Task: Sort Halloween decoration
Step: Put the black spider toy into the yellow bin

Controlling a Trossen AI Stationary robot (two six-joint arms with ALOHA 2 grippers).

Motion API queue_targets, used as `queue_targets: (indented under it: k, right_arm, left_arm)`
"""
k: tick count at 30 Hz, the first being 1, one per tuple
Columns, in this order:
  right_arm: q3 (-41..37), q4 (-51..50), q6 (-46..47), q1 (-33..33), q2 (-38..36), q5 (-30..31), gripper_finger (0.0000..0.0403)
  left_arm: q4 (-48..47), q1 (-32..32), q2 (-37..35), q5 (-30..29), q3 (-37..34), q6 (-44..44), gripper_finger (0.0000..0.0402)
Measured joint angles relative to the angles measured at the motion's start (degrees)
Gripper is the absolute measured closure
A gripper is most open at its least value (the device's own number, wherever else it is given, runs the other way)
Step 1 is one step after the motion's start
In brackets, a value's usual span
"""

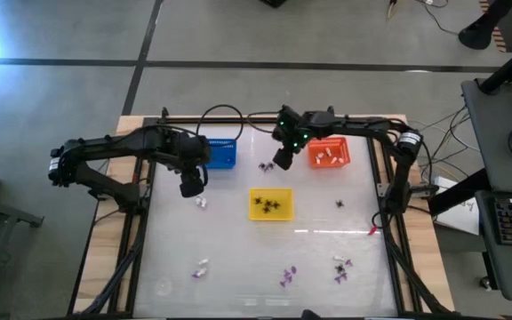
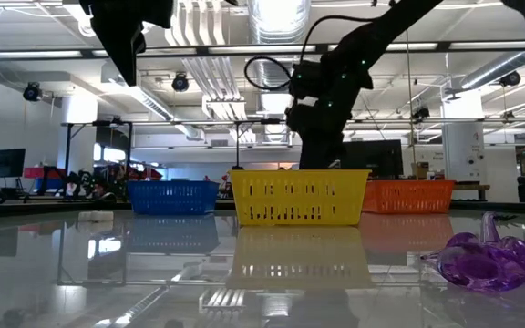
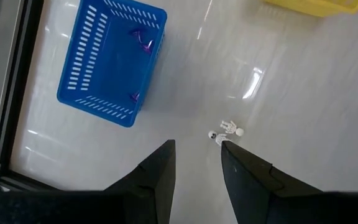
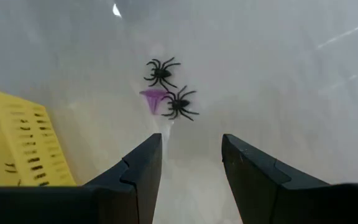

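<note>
Purple trinket (image 2: 483,259) lies nearest the low camera on open tabletop. Left gripper (image 1: 190,188) hangs spread, holding nothing, over a white trinket (image 3: 229,130) in front of the blue basket (image 1: 220,153). Right gripper (image 1: 284,160) hovers agape above two black spiders (image 4: 169,88) between blue basket and orange basket (image 1: 329,153).

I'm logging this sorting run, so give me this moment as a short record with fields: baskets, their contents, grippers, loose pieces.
blue plastic basket: purple trinkets inside
yellow plastic basket: black spiders inside
orange plastic basket: white trinkets inside
left gripper: open, above a white skeleton trinket
right gripper: open, above two black plastic spiders and a purple piece
loose pieces: scattered along the table's near side
</note>
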Motion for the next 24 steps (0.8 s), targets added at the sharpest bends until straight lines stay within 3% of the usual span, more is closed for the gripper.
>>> queue_targets:
  k: [24]
  right_arm:
    - [7.5, 0.5, 2.8, 2.8, 12.1, 0.3, 0.0257]
  left_arm:
    - [0.0, 0.0, 0.0, 0.0, 0.0, -0.9, 0.029]
